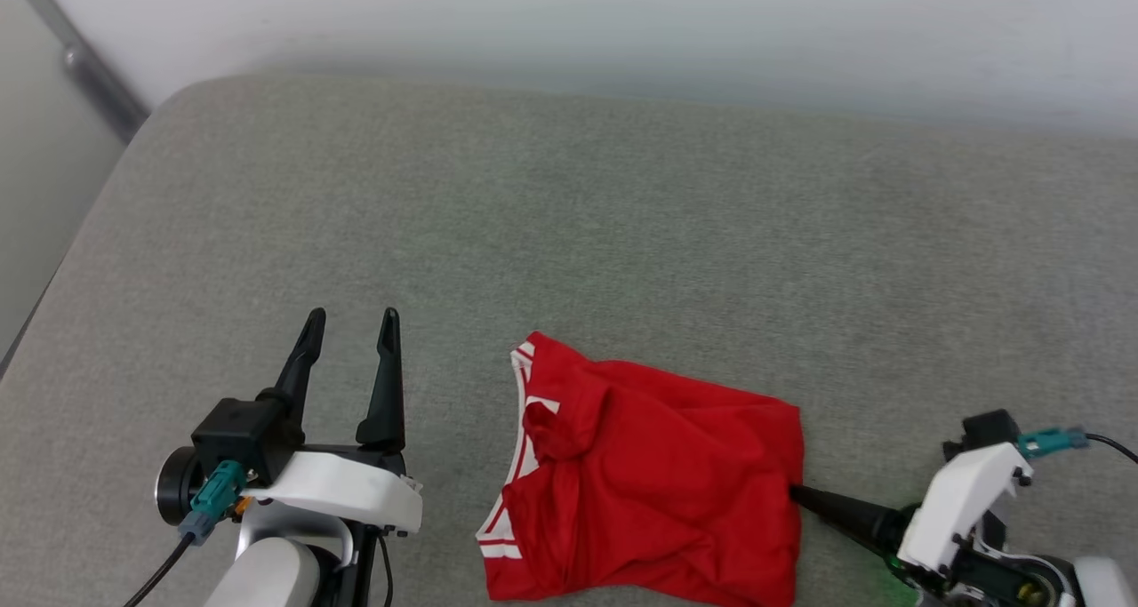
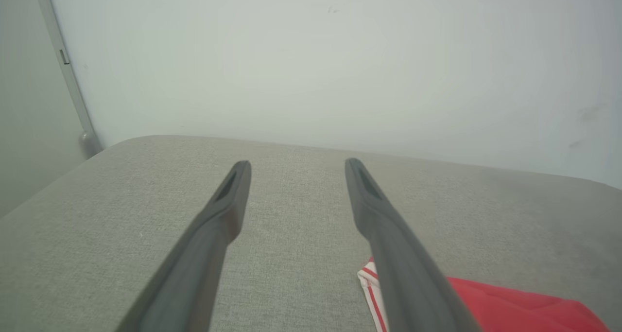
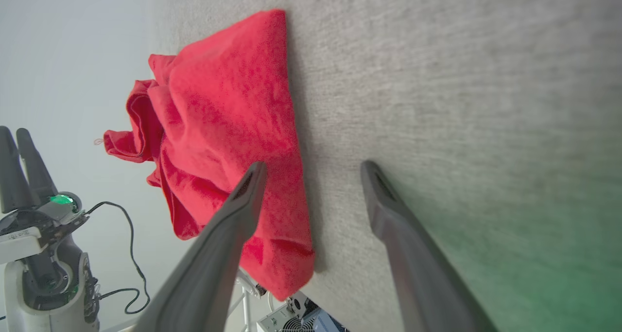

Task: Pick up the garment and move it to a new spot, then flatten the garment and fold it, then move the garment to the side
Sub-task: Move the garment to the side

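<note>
The garment [image 1: 640, 483] shows plain red faces with white-and-red striped trim along its left edge; no lettering on it can be read from any camera. It lies bunched and creased on the gray fabric tabletop [image 1: 622, 216], at the near edge and right of centre, between the two arms.

From the head, the left gripper [image 1: 353, 315] stands well to the left of the garment, jaws wide and holding nothing, fingers pointing away over bare fabric. The right gripper [image 3: 313, 166] lies low at the garment's right edge. One dark finger meets the cloth in the head view. Its own wrist camera shows both fingers, jaws wide, one over the red cloth and the other over bare tabletop, gripping nothing.

That wrist camera also takes in a green light [image 3: 60, 199] on the left arm, a black cable [image 3: 131, 235] and a fan-vented box [image 3: 291, 317] below the tabletop. The left wrist camera shows a pale wall [image 2: 316, 69] and a gray vertical strip [image 2: 68, 74].
</note>
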Available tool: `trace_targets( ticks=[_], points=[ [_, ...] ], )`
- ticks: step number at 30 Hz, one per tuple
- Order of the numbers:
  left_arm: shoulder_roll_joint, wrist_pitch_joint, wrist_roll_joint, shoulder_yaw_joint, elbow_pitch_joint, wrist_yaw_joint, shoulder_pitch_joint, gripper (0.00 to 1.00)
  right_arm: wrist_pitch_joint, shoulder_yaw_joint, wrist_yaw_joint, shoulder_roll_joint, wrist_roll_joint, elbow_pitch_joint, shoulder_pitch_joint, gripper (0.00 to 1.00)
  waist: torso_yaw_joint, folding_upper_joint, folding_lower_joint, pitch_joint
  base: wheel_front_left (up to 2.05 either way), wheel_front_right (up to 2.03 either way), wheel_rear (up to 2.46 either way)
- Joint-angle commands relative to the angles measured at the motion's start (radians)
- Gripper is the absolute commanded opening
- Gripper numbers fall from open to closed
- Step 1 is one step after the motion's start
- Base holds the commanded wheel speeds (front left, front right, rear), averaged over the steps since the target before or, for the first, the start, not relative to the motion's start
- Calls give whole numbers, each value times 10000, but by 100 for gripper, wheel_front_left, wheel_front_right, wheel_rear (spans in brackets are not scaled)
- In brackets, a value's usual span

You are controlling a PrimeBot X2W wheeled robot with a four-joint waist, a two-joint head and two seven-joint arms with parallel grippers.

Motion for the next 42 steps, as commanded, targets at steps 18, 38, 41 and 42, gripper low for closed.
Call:
trace_targets(
  ticks=[18, 38, 41, 42],
  points=[
    [-213, -62, 580, 646, 24, -265, 544, 100, -1310, 2742, -15, -1148, -413, -119, -563, 0, -380, 0, 0, -410, 0, 0, 0],
    [320, 374, 1009, 497, -1148, -392, -471, 100, -1834, 1826, -17, -3177, -4645, 239, -2414, 0, -4027, 0, 0, 1649, 0, 0, 0],
    [446, 569, 1196, 397, -1420, -463, -1005, 100, -2274, 1055, -17, -3372, -5101, 634, -3178, 0, -4190, 0, 0, 2375, 0, 0, 0],
    [510, 650, 1252, 389, -1519, -503, -1188, 100, -2412, 736, -17, -3437, -5233, 768, -3434, 0, -4232, 0, 0, 2633, 0, 0, 0]
  ],
)
